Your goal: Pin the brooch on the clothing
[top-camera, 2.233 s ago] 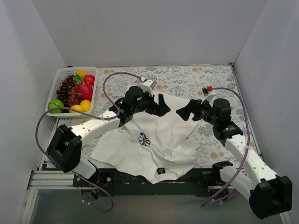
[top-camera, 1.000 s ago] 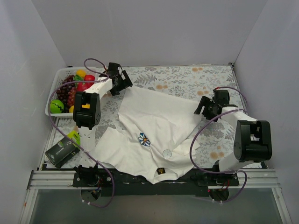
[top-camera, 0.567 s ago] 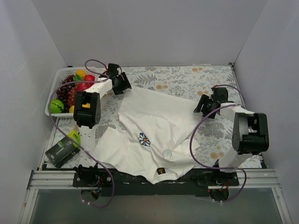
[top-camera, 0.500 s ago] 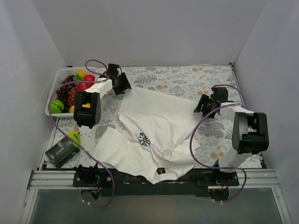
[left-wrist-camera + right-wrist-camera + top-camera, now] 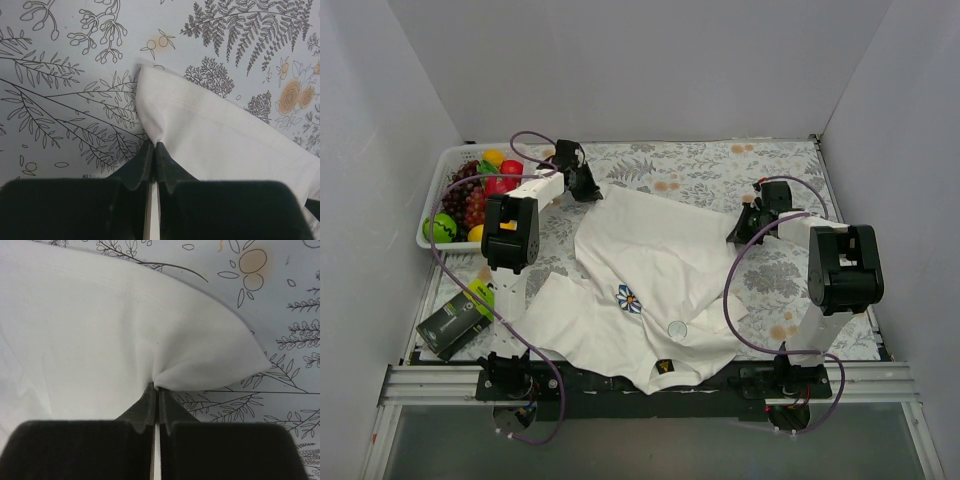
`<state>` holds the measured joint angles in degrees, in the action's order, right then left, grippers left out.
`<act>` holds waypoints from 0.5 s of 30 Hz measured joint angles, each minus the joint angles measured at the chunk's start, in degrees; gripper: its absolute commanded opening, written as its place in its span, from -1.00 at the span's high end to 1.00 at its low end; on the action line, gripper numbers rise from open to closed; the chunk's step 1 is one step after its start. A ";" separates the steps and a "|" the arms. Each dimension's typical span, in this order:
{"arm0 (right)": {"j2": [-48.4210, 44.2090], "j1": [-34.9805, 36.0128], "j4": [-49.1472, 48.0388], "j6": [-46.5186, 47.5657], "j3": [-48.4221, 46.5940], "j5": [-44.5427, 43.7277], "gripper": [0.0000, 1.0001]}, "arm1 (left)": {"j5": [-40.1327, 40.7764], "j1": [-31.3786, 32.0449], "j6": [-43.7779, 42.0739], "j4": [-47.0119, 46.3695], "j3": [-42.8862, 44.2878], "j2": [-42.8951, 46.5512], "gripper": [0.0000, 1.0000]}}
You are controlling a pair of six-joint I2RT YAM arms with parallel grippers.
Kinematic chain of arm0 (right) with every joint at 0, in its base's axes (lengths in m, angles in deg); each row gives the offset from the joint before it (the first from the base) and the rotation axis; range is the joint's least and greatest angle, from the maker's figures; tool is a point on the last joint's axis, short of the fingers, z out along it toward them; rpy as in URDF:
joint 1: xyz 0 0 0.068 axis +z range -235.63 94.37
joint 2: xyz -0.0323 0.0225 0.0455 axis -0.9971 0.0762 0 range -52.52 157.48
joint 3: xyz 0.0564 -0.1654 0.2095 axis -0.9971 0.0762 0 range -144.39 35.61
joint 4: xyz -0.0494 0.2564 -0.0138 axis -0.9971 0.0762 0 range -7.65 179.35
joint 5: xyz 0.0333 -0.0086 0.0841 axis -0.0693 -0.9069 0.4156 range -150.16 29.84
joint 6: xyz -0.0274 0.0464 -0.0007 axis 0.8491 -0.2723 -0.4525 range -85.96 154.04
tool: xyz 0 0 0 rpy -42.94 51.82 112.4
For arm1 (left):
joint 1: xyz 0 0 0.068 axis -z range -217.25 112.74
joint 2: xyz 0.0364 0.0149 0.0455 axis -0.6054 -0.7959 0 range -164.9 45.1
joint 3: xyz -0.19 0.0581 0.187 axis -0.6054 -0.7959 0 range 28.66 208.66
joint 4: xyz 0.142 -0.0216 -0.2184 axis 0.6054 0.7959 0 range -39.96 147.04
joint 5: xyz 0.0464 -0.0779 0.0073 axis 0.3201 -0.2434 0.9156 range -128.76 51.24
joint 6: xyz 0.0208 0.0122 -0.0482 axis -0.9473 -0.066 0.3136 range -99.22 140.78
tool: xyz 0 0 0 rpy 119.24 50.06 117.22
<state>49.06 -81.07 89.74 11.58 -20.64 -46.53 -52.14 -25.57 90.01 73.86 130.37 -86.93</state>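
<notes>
The clothing [image 5: 650,250], a white T-shirt, lies crumpled on the floral cloth, with its blue-and-white flower print [image 5: 629,298] and its collar label [image 5: 665,366] towards the near edge. The brooch [image 5: 677,328], a small pale round disc, rests on the shirt just right of the print. My left gripper [image 5: 590,187] is at the shirt's far left hem corner. In the left wrist view the left gripper [image 5: 153,146] is shut on a pinch of the white fabric [image 5: 225,145]. My right gripper [image 5: 738,232] is at the far right corner; in the right wrist view the right gripper [image 5: 156,387] is shut on bunched fabric [image 5: 100,320].
A white tray [image 5: 460,150] of plastic fruit stands at the far left. A black-and-green packet [image 5: 453,318] lies at the near left beside the left arm. Grey walls close in the table on three sides. The floral tablecloth [image 5: 720,170] shows beyond the shirt.
Both grippers, open a second ago, have closed on the shirt's far hem corners. Each has come down onto the fabric. The brooch has not moved.
</notes>
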 measured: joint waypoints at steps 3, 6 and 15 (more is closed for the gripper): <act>-0.15 0.02 0.48 0.17 -0.15 0.07 0.97 | -0.70 0.09 -0.28 0.09 0.00 0.00 1.00; -1.16 0.02 2.89 0.48 -0.76 0.02 0.97 | -1.11 0.13 -0.74 0.33 0.00 0.13 1.00; -11.65 0.72 8.92 1.95 -11.06 1.42 0.97 | -3.89 0.17 -3.08 2.71 0.00 7.93 1.00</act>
<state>37.41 -80.35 98.66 13.53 -31.70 -45.11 -56.03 -25.40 86.93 76.57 130.37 -78.99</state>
